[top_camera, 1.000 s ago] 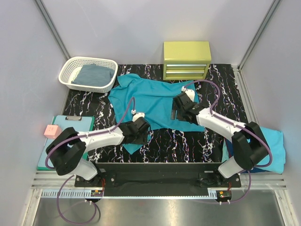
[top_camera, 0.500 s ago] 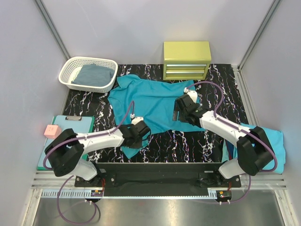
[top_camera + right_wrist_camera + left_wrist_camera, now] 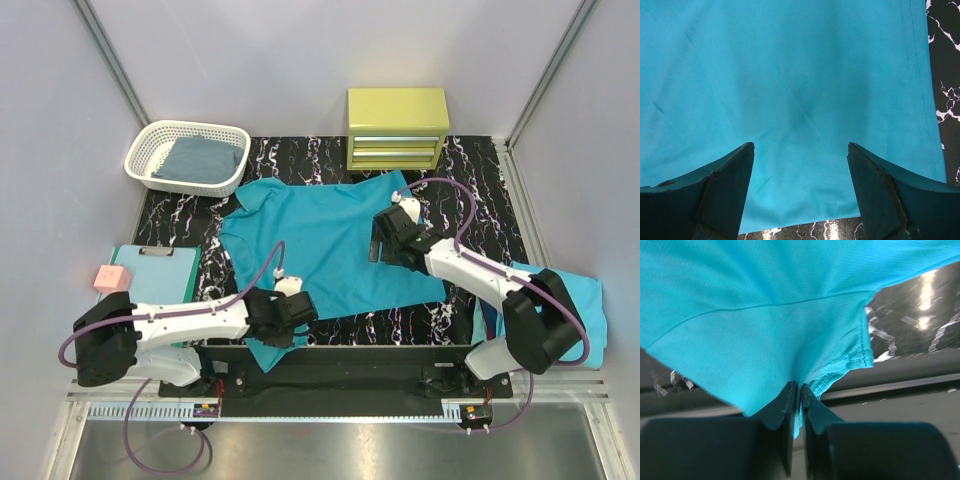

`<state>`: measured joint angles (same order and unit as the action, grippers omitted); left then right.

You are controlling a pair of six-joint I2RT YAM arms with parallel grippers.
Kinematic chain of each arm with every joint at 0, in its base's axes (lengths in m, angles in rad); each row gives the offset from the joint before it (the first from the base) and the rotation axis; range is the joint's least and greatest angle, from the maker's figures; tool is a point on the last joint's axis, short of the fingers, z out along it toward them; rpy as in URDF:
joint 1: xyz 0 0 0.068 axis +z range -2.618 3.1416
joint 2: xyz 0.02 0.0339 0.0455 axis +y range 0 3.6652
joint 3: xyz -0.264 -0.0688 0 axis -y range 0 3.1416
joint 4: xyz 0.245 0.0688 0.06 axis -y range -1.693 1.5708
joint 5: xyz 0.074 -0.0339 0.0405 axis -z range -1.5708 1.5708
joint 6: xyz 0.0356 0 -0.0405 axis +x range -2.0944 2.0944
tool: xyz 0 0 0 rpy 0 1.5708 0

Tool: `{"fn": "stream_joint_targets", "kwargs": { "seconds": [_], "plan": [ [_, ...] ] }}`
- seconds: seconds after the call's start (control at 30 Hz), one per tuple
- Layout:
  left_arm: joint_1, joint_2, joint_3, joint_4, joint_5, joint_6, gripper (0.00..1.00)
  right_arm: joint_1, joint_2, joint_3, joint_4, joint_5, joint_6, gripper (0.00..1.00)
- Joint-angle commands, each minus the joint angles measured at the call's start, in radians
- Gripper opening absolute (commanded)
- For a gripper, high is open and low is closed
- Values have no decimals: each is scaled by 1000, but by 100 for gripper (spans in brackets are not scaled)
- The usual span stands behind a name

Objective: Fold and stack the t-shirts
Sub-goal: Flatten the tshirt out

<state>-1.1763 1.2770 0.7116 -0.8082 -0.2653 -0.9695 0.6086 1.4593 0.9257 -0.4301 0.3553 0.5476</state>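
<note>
Cloth of the teal shirt (image 3: pixel 325 245) lies spread across the middle of the black marbled mat (image 3: pixel 470 170), with one sleeve reaching the mat's near edge. The left gripper (image 3: pixel 800 390) is pinched tight on that sleeve's hem, with cloth bunched between its fingers. The right gripper (image 3: pixel 800 150) hovers low over the shirt's right side, jaws wide, gripping nothing. At the back left a white basket (image 3: pixel 190 126) holds a folded dark blue shirt (image 3: pixel 205 160). A yellow-green drawer box (image 3: pixel 397 128) stands just beyond the teal shirt's far edge. A pale turquoise shirt (image 3: pixel 595 310) lies off the mat at the right, partly under the right arm. A clipboard (image 3: pixel 160 265) and a pink block (image 3: pixel 110 278) lie at the left
</note>
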Motion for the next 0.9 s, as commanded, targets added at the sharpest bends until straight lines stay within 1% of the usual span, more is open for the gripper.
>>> {"fn": "stream_joint_targets", "kwargs": {
  "seconds": [0.0,0.03,0.07,0.13,0.17,0.23,0.27,0.3,0.33,0.37,0.4,0.43,0.5,0.53,0.6,0.63,0.77,0.87],
  "plan": [
    [-14,-42,-3,-77,-18,-58,20,3,-33,-2,34,7,3,84],
    [-16,-48,6,-85,-28,-54,41,3,-34,-2,34,10,0,86],
    [-22,-53,20,-106,-43,-51,53,3,-37,2,34,11,-1,87],
    [-29,-77,75,-129,-107,-44,70,3,-39,4,34,20,-17,91],
    [-28,-87,95,-146,-132,-40,85,3,-36,5,34,28,-20,91],
    [-28,-108,161,-151,-215,-11,99,3,-16,9,31,43,-35,92],
    [-19,-111,181,-143,-247,1,99,2,-5,18,31,47,-37,91],
    [-4,-111,208,-128,-282,46,99,2,25,27,30,48,-38,91],
    [60,-105,216,-71,-276,75,99,-12,45,38,27,42,-37,90],
    [101,-99,218,-42,-261,101,99,-23,62,60,24,33,-34,89],
    [142,-82,212,-5,-217,145,99,-36,99,73,21,18,-16,87],
    [214,-73,209,57,-197,169,99,-71,117,90,18,-24,-8,82],
    [260,-30,212,102,-172,218,99,-95,154,104,16,-64,8,75],
    [291,-13,219,125,-170,235,99,-98,164,113,14,-64,8,67],
    [308,42,238,136,-190,270,99,-98,191,119,13,-75,3,63],
    [331,62,242,150,-186,278,99,-98,202,124,10,-78,3,59],
    [383,139,255,182,-140,287,98,-98,242,125,1,-75,9,56],
    [405,171,255,201,-111,281,98,-98,240,116,-9,-73,11,56]
  ]
}}
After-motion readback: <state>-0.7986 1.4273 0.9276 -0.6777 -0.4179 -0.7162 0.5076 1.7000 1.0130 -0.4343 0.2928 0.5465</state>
